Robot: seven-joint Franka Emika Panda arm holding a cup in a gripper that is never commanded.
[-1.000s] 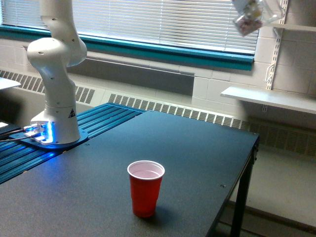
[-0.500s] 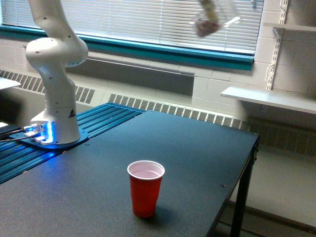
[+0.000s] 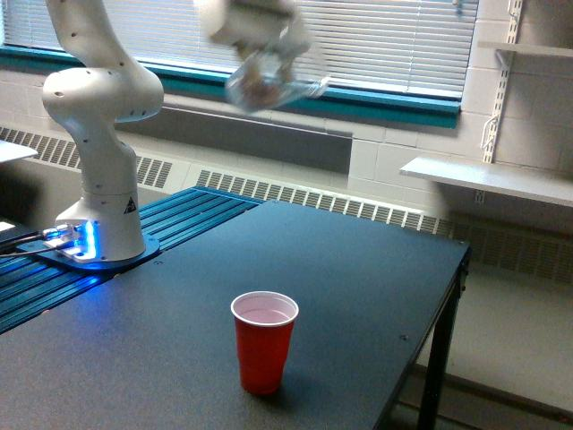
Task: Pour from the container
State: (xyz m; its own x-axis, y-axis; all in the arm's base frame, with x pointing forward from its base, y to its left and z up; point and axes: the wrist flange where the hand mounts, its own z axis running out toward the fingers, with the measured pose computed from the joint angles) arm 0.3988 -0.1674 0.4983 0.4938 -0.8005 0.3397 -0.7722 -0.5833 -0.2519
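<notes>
A dark table (image 3: 340, 269) stands before a blinded window. On its near part sits the red cup (image 3: 264, 341), upright. High above and behind the red cup, the blurred gripper (image 3: 260, 45) clasps the clear container (image 3: 264, 82), tilted.

The end effector (image 3: 260, 49) appears blurred near the top of the exterior view, gripping the clear container (image 3: 269, 85), which is tilted and holds some brownish contents that are too blurred to identify. It hangs high above the dark table (image 3: 358, 296), in front of the window blinds (image 3: 385, 40). A red cup (image 3: 264, 342) with a white inside stands upright on the table, well below the container. The arm's white base (image 3: 98, 206) stands at the exterior view's left.
</notes>
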